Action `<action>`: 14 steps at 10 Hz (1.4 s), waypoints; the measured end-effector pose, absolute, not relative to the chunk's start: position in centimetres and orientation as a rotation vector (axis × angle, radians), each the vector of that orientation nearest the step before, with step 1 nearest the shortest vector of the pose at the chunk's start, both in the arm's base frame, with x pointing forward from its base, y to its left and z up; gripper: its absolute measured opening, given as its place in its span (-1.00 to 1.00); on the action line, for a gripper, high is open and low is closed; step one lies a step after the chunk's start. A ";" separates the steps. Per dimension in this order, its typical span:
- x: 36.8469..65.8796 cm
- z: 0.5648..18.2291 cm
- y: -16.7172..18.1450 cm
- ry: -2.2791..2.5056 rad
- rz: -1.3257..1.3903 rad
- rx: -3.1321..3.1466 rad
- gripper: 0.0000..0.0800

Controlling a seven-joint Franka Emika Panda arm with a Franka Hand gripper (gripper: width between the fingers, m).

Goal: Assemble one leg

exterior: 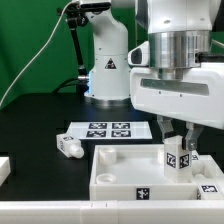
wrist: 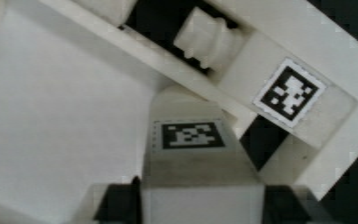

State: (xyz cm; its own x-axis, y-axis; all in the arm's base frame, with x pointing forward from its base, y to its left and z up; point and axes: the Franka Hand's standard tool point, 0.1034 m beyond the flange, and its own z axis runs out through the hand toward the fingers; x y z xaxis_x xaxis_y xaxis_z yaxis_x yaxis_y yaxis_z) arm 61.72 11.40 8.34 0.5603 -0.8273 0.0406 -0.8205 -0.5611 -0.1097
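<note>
A white leg (exterior: 172, 158) with a square tag stands upright in the near corner of the large white tray-like panel (exterior: 100, 160), on the exterior view's right. My gripper (exterior: 177, 148) reaches down from above and is shut on the leg's upper part. In the wrist view the leg (wrist: 197, 145) sits between the two dark fingers (wrist: 126, 200), with its tagged face showing. The panel's floor (wrist: 51, 120) and its tagged wall (wrist: 291, 92) lie around the leg. A second leg (exterior: 68, 146) lies on its side on the black table, left of the panel.
The marker board (exterior: 108, 130) lies behind the panel in front of the arm's base (exterior: 108, 70). A white part (exterior: 4, 170) sits at the left edge and another tagged part (exterior: 210, 188) beside the panel's right corner. A ribbed white part (wrist: 202, 35) lies beyond the panel's wall.
</note>
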 end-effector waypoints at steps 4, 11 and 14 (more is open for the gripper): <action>61.7 8.2 11.4 0.920 -0.171 -2.957 0.59; 61.9 8.3 11.4 0.078 -0.219 -3.147 0.62; 62.4 8.6 11.4 -0.529 -0.235 -3.145 0.62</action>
